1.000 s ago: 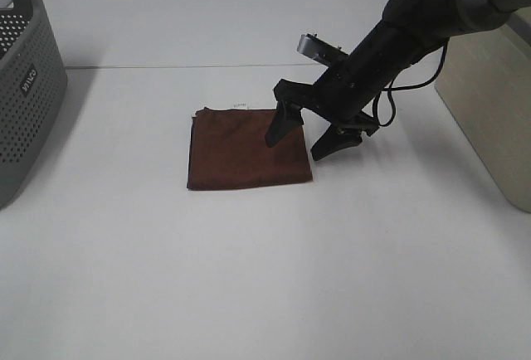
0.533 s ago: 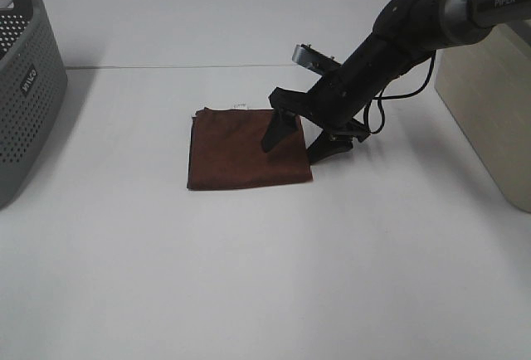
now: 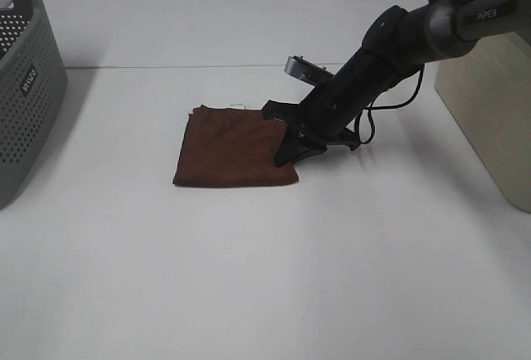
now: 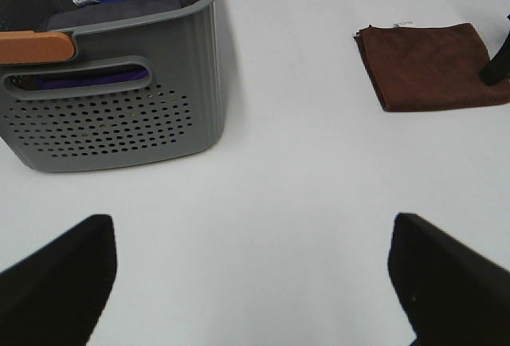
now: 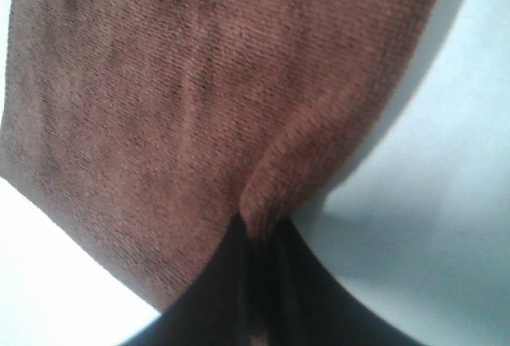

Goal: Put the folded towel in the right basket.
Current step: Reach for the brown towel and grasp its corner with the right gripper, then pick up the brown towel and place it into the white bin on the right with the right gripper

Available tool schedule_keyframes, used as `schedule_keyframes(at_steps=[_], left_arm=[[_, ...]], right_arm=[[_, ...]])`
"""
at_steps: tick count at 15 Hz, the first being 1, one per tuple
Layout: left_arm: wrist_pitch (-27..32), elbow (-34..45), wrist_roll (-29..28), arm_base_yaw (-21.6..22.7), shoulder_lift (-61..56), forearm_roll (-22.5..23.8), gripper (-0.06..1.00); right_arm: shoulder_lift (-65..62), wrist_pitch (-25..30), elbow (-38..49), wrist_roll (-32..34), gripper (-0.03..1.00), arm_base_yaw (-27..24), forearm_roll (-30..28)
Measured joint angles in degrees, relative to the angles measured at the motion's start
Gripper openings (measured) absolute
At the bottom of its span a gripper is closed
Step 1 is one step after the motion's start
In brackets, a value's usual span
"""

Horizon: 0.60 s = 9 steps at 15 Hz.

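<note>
The folded brown towel (image 3: pixel 228 148) lies flat on the white table, a little left of centre. My right gripper (image 3: pixel 288 143) is low at the towel's right edge, and its jaws are shut on a pinched-up fold of the cloth. The right wrist view shows the towel (image 5: pixel 199 83) bunched between the dark fingertips (image 5: pixel 231 282). The right basket (image 3: pixel 489 103) is beige and stands at the right edge of the table. My left gripper (image 4: pixel 249 226) is open and empty, out of the high view, with the towel (image 4: pixel 430 63) far from it.
A grey perforated basket (image 3: pixel 21 86) stands at the left edge; the left wrist view (image 4: pixel 111 115) shows purple cloth inside it. The right arm's cable (image 3: pixel 365 124) hangs beside the gripper. A table seam (image 3: pixel 166 66) runs across behind the towel.
My right gripper has moved left and down, and its jaws went from open astride the towel's right edge to shut on it. The towel has slid a little left and skewed.
</note>
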<state>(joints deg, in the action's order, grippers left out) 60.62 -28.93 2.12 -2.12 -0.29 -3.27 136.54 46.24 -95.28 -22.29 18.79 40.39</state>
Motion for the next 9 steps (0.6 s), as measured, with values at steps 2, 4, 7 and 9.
schedule_keyframes(at_steps=[2, 4, 7, 9], left_arm=[[0.0, 0.0, 0.0, 0.0, 0.0, 0.0, 0.88], [0.0, 0.0, 0.0, 0.0, 0.0, 0.0, 0.88], [0.0, 0.0, 0.0, 0.0, 0.0, 0.0, 0.88], [0.0, 0.0, 0.0, 0.0, 0.0, 0.0, 0.88]], right_arm=[[-0.2, 0.5, 0.0, 0.6, 0.01, 0.0, -0.1], [-2.0, 2.3, 0.0, 1.0, 0.01, 0.0, -1.5], [-9.3, 5.2, 0.0, 1.5, 0.01, 0.0, -5.0], [-14.1, 8.1, 0.0, 2.7, 0.01, 0.0, -8.8]])
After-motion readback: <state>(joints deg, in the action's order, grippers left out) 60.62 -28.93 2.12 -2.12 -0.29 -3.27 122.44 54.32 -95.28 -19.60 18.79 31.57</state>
